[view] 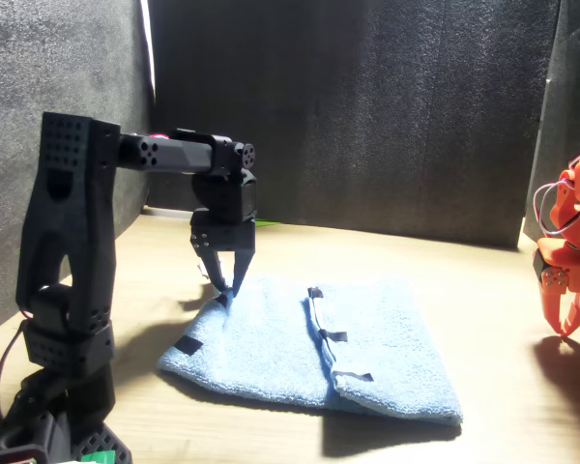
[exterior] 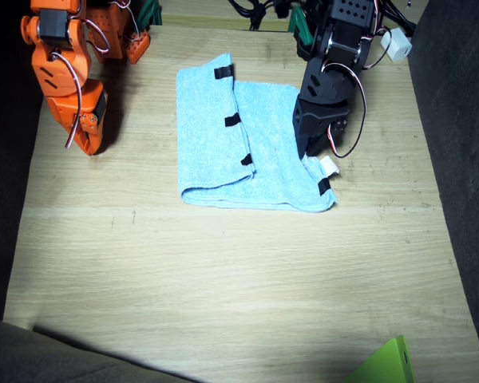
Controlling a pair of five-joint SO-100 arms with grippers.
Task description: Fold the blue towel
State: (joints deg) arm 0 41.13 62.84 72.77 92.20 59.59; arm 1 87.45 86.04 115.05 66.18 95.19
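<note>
At the bottom right corner of the fixed view you have a green object (exterior: 387, 363) poking into the frame, well apart from everything else. Above it, the bare wooden table (exterior: 223, 279) fills the lower half. The towel (exterior: 239, 152) lies in the upper middle of that view, folded over on itself, with the upper layer's edge and its black strips (exterior: 232, 120) running down the middle and a white tag (exterior: 329, 165) sticking out at its right edge. Your left gripper (view: 228, 288) points straight down at the towel's right edge near that tag; in the front view its fingers taper together to a point touching the cloth, so it reads as closed, though whether it pinches the towel you cannot tell. Your right gripper (exterior: 92, 137), orange, hangs at the upper left, apart from the towel, its jaws together.
</note>
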